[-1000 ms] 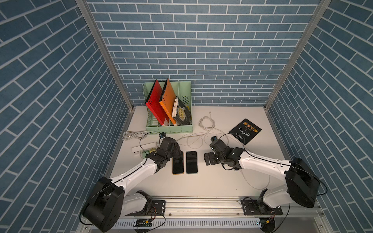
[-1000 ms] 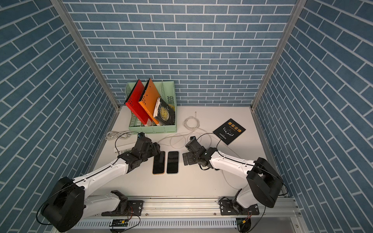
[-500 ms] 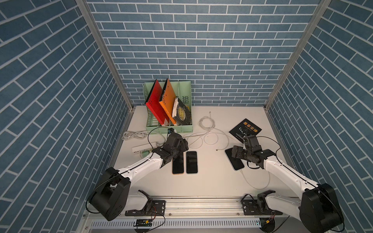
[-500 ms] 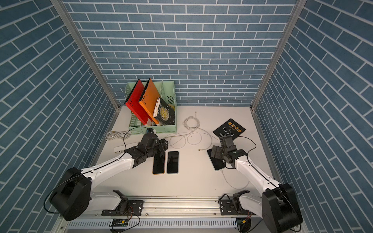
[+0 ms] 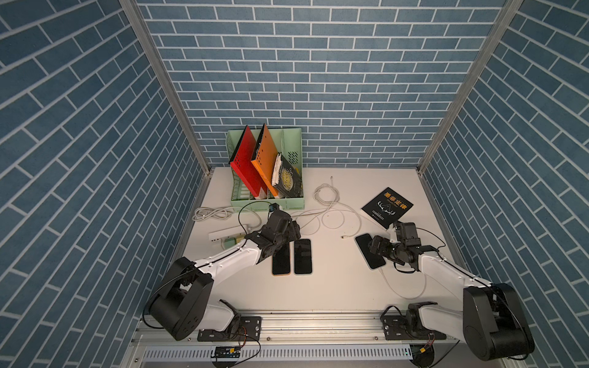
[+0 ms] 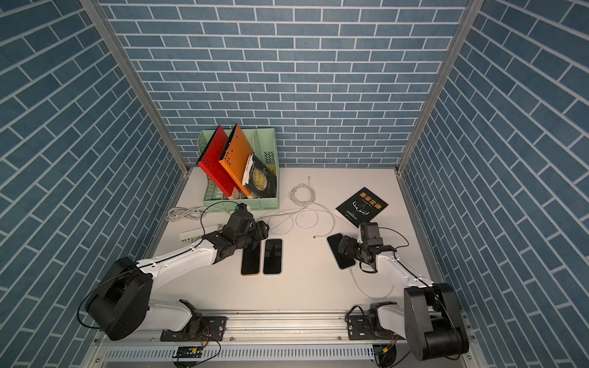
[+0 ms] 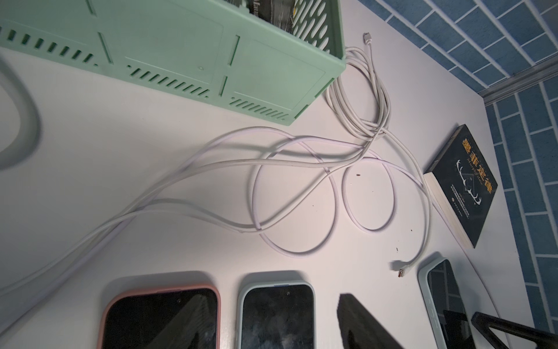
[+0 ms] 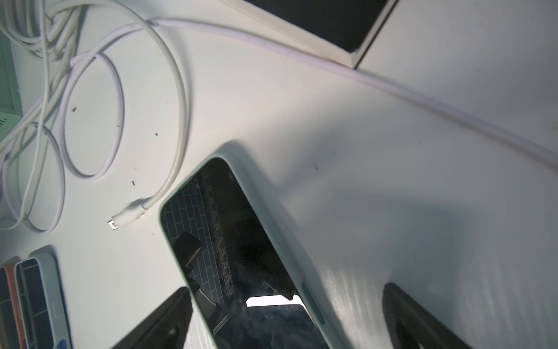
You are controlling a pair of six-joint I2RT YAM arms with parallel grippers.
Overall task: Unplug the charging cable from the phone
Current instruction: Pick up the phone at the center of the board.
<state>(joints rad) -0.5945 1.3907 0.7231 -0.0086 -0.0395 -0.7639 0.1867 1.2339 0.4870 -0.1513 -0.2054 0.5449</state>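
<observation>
My right gripper (image 8: 287,288) is straddling the phone (image 5: 366,247), wide open, holding nothing; phone is lying at the table's (image 5: 334,286) 3 o'clock, charging cable (image 5: 399,295) entering its 6 o'clock end; my left gripper (image 5: 291,231) is hovering part-open, empty

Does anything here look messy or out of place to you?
Yes. White cables sprawl in tangled loops across the table, one ending in a loose plug. The lone phone lies askew, unlike the two phones set neatly side by side.

Lab test booth: printed-brick panels (image 5: 318,79), aluminium posts (image 5: 167,86), base rail (image 5: 318,321).
</observation>
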